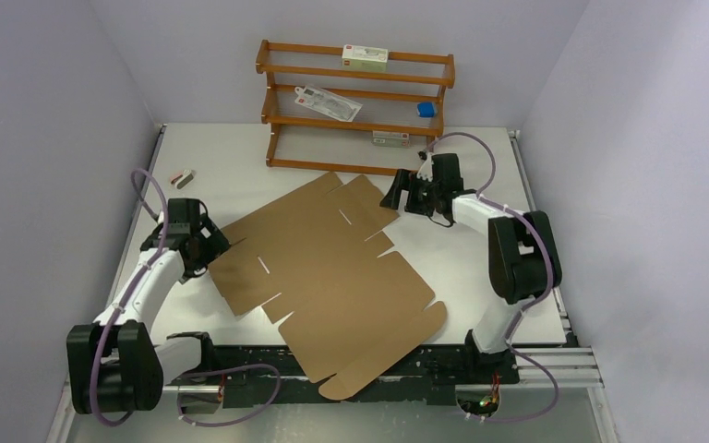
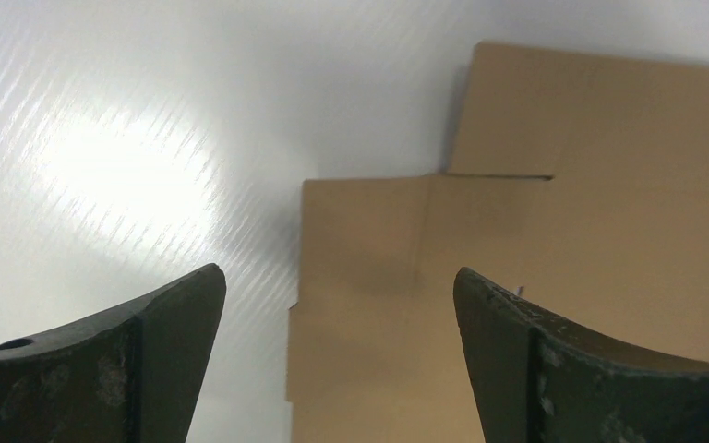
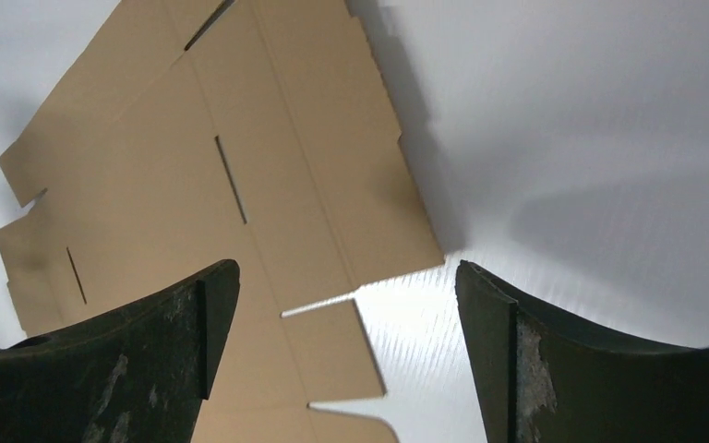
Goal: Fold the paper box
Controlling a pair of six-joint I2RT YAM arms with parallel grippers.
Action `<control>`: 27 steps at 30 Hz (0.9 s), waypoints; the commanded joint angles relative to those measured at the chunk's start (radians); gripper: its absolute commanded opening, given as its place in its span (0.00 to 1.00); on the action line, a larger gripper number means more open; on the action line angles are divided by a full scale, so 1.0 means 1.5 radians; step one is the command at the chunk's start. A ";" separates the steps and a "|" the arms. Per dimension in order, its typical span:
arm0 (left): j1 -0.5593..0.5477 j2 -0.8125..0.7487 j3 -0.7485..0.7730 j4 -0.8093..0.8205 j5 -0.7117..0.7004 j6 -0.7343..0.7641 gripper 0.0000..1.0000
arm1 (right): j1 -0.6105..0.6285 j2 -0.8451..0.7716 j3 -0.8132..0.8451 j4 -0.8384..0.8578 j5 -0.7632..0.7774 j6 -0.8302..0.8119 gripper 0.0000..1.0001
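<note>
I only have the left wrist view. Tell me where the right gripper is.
Observer: The right gripper hovers open over the box's far right corner.
Operator: Report any folded flaps.
Observer: None. In the top view the whole box looks flat.
Operator: List what else is out there.
Observer: A wooden rack stands at the table's far edge, beyond the box.

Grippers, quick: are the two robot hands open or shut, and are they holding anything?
Left gripper: open, holding nothing, by the paper box.
Right gripper: open, holding nothing.
</note>
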 commanded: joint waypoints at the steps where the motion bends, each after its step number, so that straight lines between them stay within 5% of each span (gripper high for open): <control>1: 0.016 -0.026 -0.035 -0.012 0.020 -0.009 0.99 | -0.012 0.060 0.038 0.057 -0.044 0.011 0.90; 11: 0.023 0.034 -0.054 0.036 0.099 -0.004 0.98 | -0.021 0.167 0.067 0.094 -0.115 0.022 0.78; 20: 0.024 0.086 -0.010 0.063 0.139 0.052 0.99 | -0.056 0.105 -0.020 0.137 -0.138 0.050 0.10; 27: 0.024 0.113 0.038 0.079 0.183 0.082 0.98 | -0.074 -0.023 -0.120 0.126 -0.071 0.062 0.00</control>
